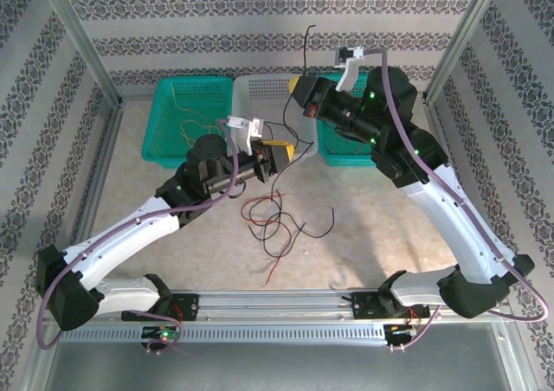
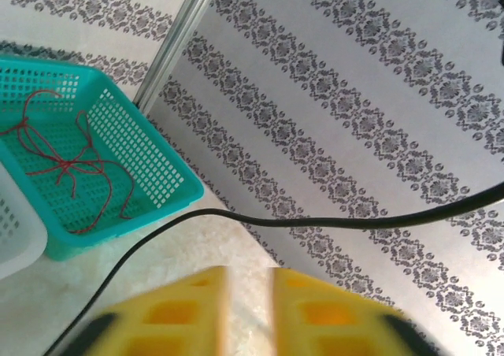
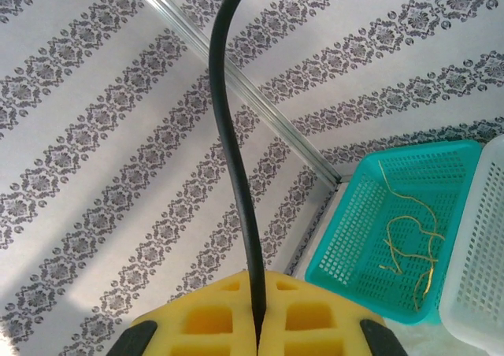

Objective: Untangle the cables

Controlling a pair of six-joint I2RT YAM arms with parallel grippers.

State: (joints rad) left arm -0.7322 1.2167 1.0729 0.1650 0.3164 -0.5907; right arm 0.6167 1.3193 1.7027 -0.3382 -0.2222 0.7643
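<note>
Loose tangle of thin red and black cables (image 1: 275, 222) lies mid-table on the pale table top (image 1: 381, 235), at 6 o'clock from my left gripper (image 1: 281, 155). Left jaws stand slightly apart with nothing between them; a black strand (image 2: 315, 220) crosses just beyond the tips. My right gripper (image 1: 297, 88), at 1 o'clock from the left, is clamped on one thin black cable (image 3: 236, 175). Far end: teal mesh plastic basket (image 1: 158, 127) at 11 holding yellow wires (image 3: 405, 219), white mesh basket (image 1: 260, 92) at 12, second teal basket (image 2: 169, 175) at 1 holding red wires (image 2: 71, 165).
</note>
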